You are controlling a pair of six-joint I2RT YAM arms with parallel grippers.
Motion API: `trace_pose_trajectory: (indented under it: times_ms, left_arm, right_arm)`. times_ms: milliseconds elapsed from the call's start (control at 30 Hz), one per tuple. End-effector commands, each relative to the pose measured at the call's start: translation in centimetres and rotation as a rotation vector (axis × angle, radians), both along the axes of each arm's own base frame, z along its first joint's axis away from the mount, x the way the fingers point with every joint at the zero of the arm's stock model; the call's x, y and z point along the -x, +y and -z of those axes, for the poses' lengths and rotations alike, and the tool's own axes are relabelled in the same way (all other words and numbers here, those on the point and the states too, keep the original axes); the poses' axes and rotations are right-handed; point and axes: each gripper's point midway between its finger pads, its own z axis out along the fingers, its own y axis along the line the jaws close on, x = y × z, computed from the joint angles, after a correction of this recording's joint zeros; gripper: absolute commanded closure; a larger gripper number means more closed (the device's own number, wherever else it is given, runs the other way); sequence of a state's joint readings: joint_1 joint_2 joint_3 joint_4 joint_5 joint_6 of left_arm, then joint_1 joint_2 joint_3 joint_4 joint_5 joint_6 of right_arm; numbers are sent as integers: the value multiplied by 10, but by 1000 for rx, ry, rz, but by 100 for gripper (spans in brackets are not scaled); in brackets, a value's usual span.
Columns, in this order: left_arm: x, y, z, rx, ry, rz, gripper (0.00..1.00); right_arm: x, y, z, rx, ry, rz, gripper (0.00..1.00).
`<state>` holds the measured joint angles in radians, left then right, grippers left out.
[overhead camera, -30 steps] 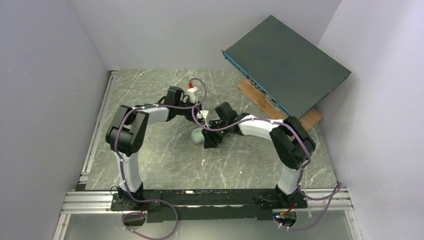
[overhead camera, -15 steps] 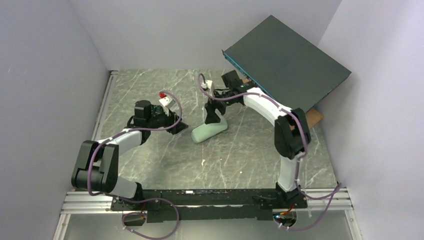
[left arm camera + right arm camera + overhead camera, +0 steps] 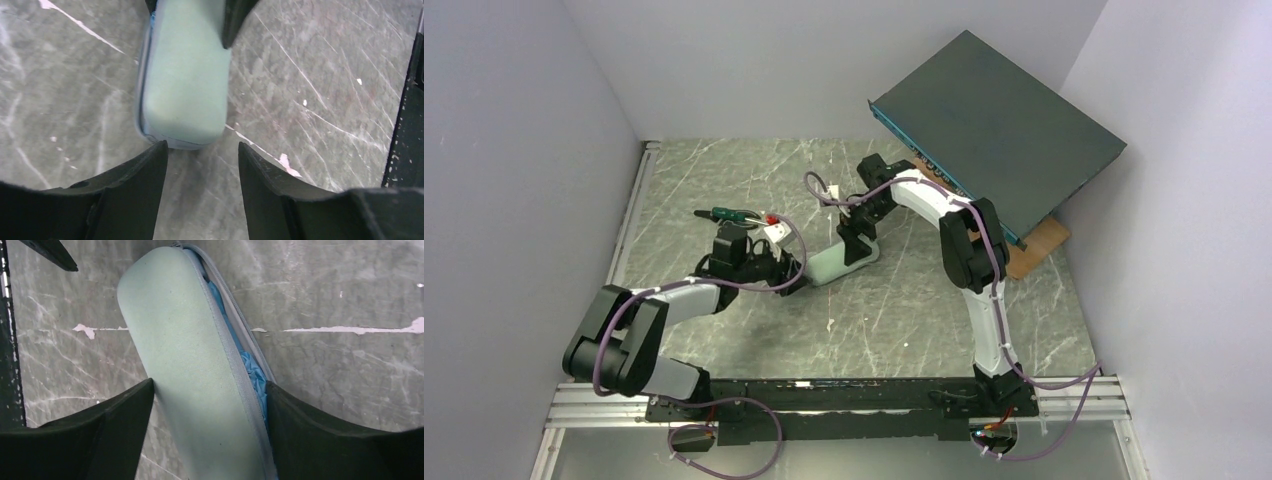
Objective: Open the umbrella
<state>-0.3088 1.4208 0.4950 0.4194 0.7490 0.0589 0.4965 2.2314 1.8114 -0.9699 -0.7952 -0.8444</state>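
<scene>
The right claw [image 3: 209, 387] sat wide around the green case [image 3: 185, 355], seemingly squeezing its sides, blue umbrella [image 3: 247, 365] peeked from the open zip, left claw [image 3: 202, 147] stood open, just short of the case's end.

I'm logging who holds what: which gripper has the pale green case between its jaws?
The right gripper: its jaws press both sides of the pale green case. The left gripper is open, its jaws just short of the case's end.

umbrella [image 3: 248, 367] mostly hidden inside case [image 3: 185, 355], case end cut off below
</scene>
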Motion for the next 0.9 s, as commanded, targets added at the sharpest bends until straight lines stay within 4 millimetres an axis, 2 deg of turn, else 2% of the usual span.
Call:
trace_pose_trajectory:
  times_ms: [0, 133, 267, 433, 600, 867]
  left_arm:
    - [2, -8, -15, 24, -76, -18, 43]
    - [5, -3, -9, -15, -129, -21, 47]
    - [11, -11, -8, -37, -183, 30, 51]
    - [16, -24, -6, -92, -286, 93, 54]
    - [13, -33, 1, -132, -344, 130, 55]
    - [20, -49, 14, -166, -371, 252, 64]
  right_arm:
    - [29, -25, 12, 16, 35, -124, 32]
    - [35, -45, 20, 20, 41, -143, 58]
    - [49, -64, 23, 41, 61, -212, 71]
    - [70, -82, 27, 71, 107, -292, 75]
    - [83, -92, 29, 88, 145, -308, 76]
    - [83, -92, 31, 94, 161, -295, 80]
